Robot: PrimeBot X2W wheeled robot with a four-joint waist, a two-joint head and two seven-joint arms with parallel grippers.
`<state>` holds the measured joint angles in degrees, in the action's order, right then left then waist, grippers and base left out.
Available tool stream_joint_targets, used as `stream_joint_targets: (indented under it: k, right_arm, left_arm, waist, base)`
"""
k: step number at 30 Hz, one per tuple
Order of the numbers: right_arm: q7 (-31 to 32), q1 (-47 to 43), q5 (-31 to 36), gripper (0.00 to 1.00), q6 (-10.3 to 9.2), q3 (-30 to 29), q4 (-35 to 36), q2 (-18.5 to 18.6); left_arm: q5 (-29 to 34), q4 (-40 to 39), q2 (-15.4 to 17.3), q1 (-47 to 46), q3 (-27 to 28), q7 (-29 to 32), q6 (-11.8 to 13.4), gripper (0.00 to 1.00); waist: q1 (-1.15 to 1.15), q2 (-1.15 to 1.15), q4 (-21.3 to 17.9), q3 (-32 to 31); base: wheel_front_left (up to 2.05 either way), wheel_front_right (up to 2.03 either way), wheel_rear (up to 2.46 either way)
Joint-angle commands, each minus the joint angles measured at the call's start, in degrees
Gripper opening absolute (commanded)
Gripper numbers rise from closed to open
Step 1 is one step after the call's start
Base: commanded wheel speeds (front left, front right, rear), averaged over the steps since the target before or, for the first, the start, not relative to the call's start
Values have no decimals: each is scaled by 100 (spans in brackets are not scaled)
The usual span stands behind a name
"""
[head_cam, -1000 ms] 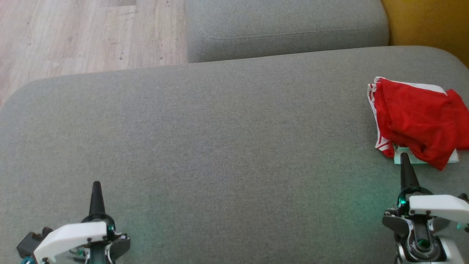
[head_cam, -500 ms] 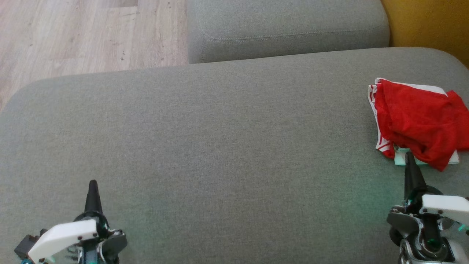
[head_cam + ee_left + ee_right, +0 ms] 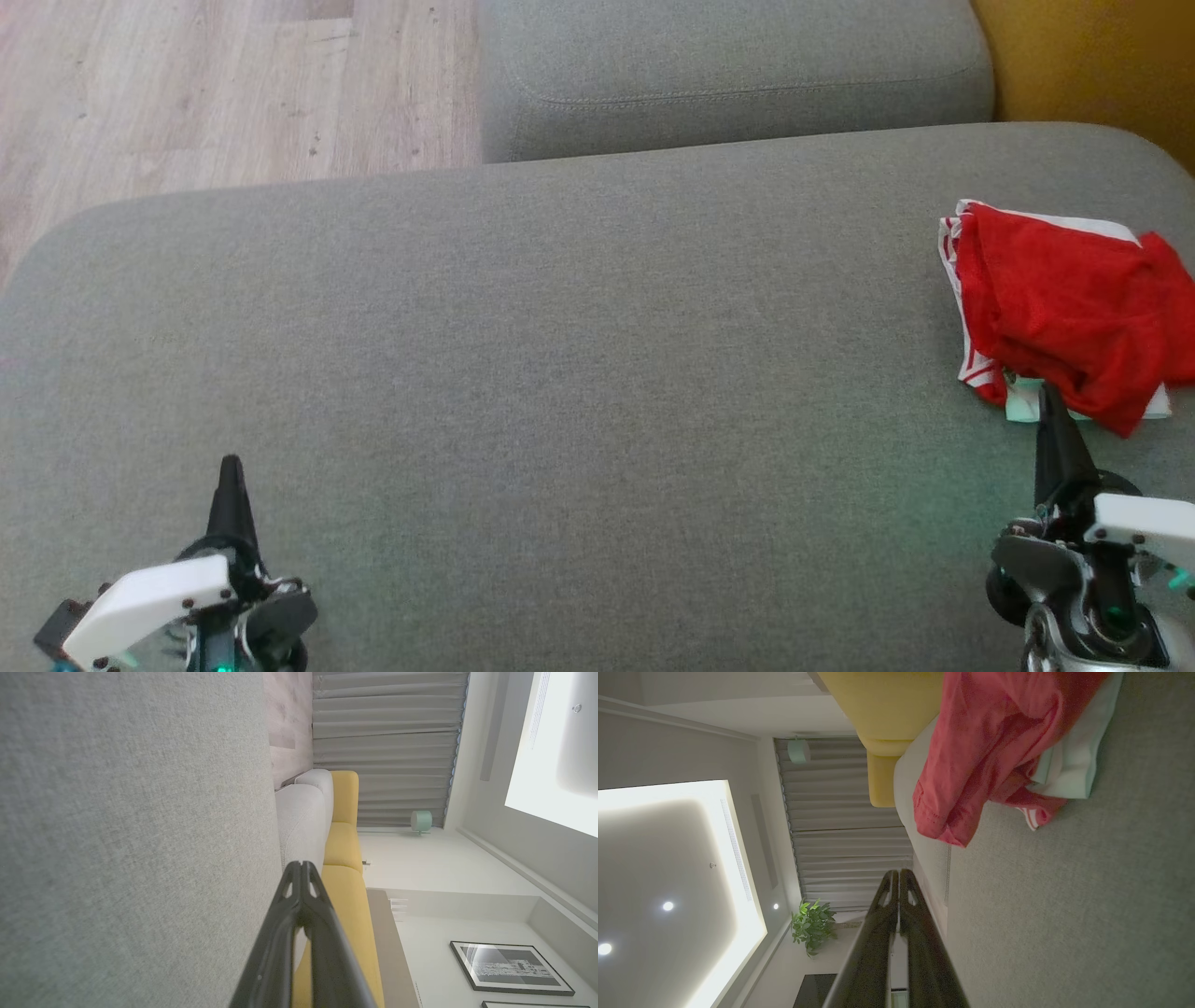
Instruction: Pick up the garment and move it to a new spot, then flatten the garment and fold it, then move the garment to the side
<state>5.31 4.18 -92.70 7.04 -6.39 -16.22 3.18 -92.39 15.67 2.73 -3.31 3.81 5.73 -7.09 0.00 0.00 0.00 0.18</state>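
Garment [image 3: 1064,317] bunched at sofa [image 3: 560,373] rt side, by right gripper [image 3: 1045,397]. Its jaws, also left gripper [image 3: 230,464], clenched, empty. Stage: pre-pickup or final set-aside.

No text, label, brand, number or sign is legible in any view. The framed print [image 3: 511,967] carries fine pale marks too small to read. The red garment [image 3: 1060,317] bears white stripes along its edge; no lettering can be made out on it.
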Motion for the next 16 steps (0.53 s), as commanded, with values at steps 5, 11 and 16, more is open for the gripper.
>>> stream_joint_targets:
  k: [5,11,16]
  right_arm:
    - [39,191,-27,0,45,84,225,41]
    - [46,192,-21,0,45,76,224,36]
    - [52,193,-14,0,45,69,224,31]
  left_arm:
    - [-21,-164,56,-283,218,33,-40,0]
    - [-17,-164,52,-284,223,37,-40,0]
    - [-14,-163,49,-284,228,41,-40,0]
  waist:
    - [0,0,0,0]
    - [0,0,0,0]
    - [0,0,0,0]
  base:
    - [0,0,0]
    - [0,0,0]
    - [0,0,0]
